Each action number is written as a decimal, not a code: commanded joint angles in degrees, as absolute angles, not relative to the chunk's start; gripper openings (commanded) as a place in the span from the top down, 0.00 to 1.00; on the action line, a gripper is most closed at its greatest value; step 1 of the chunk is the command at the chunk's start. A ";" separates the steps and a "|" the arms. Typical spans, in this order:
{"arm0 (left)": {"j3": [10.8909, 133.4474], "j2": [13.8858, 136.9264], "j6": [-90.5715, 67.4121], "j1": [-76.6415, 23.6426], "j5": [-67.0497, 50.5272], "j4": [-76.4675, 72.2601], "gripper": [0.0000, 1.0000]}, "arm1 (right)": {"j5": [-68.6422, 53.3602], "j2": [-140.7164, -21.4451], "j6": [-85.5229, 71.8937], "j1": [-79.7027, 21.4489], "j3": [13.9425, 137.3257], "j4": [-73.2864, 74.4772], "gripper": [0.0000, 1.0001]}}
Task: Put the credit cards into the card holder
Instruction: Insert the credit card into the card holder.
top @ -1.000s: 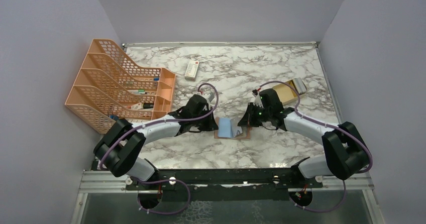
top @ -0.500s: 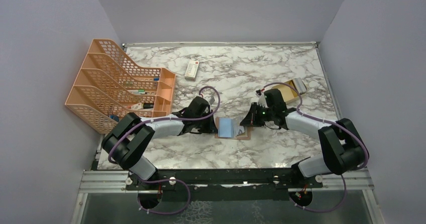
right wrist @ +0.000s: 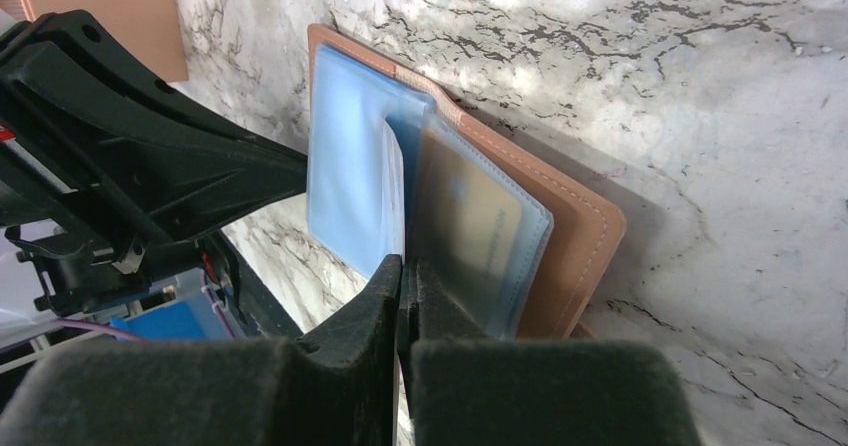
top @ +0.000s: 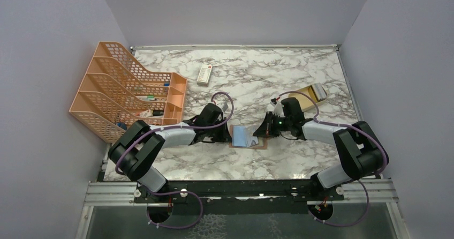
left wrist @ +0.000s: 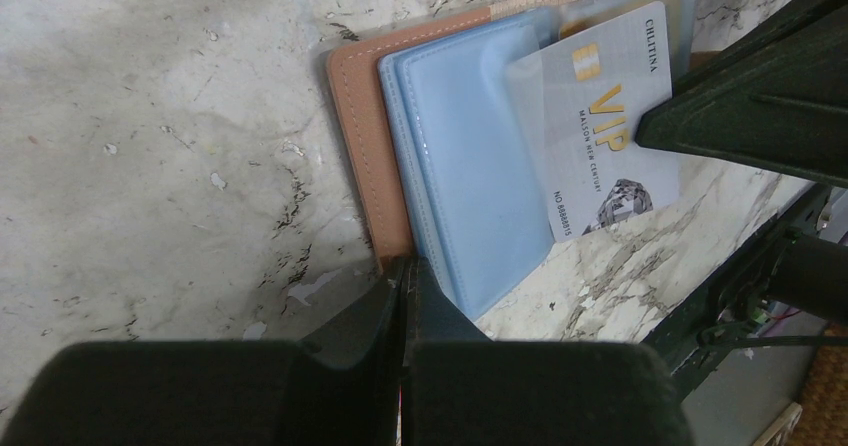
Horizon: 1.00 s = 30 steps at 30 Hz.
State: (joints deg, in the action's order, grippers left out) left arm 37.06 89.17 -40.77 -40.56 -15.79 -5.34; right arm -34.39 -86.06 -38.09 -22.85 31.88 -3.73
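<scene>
The small flat brown leather-like card holder (left wrist: pixel 355 136) lay open on the white-and-grey marble table (top: pixel 278 67), near its front edge, between the two grippers. Pale blue plastic sleeves (left wrist: pixel 450 166) fanned out from its inside. A thin grey plastic card printed with "VIP" (left wrist: pixel 600 156) sat partly inside one clear sleeve. A gold-yellow card (right wrist: pixel 470 216) showed through another clear sleeve just beside it.

The right gripper (right wrist: pixel 401 266) had its fingers pressed together on the edge of the grey card, which stood between the sleeves. The left gripper (left wrist: pixel 405 276) also had its fingers pressed together, its tip at the holder's opposite edge where brown cover and blue sleeve met. Whether it clamped a sleeve could not be told.

Behind the right arm a shallow tan box (top: pixel 301 95) lay with grey cards (top: pixel 320 91) at its far end, well apart from the holder. A white oblong remote (top: pixel 204 74) lay farther back. An orange mesh file rack (top: pixel 123 89) stood at the left edge.
</scene>
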 commanded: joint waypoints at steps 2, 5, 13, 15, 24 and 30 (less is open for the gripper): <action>35.11 89.40 -42.08 -40.87 -17.08 -5.14 1.00 | -34.69 -86.57 -39.99 -22.85 29.19 -8.87 0.99; 34.20 89.31 -43.45 -41.08 -17.68 -5.80 1.00 | -34.06 -86.32 -41.01 -22.85 28.15 -10.52 0.99; 32.17 88.44 -45.48 -42.43 -17.50 -7.18 1.00 | -32.88 -84.92 -43.55 -22.83 26.05 -13.00 0.99; 32.17 88.46 -45.60 -42.72 -17.37 -7.25 1.00 | -32.42 -84.54 -44.27 -22.85 25.75 -13.72 0.99; 31.57 87.82 -45.89 -43.31 -16.86 -7.23 1.00 | -31.52 -83.55 -45.43 -22.84 24.65 -15.15 0.99; 31.44 88.14 -45.79 -43.42 -16.96 -7.29 1.00 | -30.30 -82.92 -45.01 -22.85 24.68 -15.10 0.99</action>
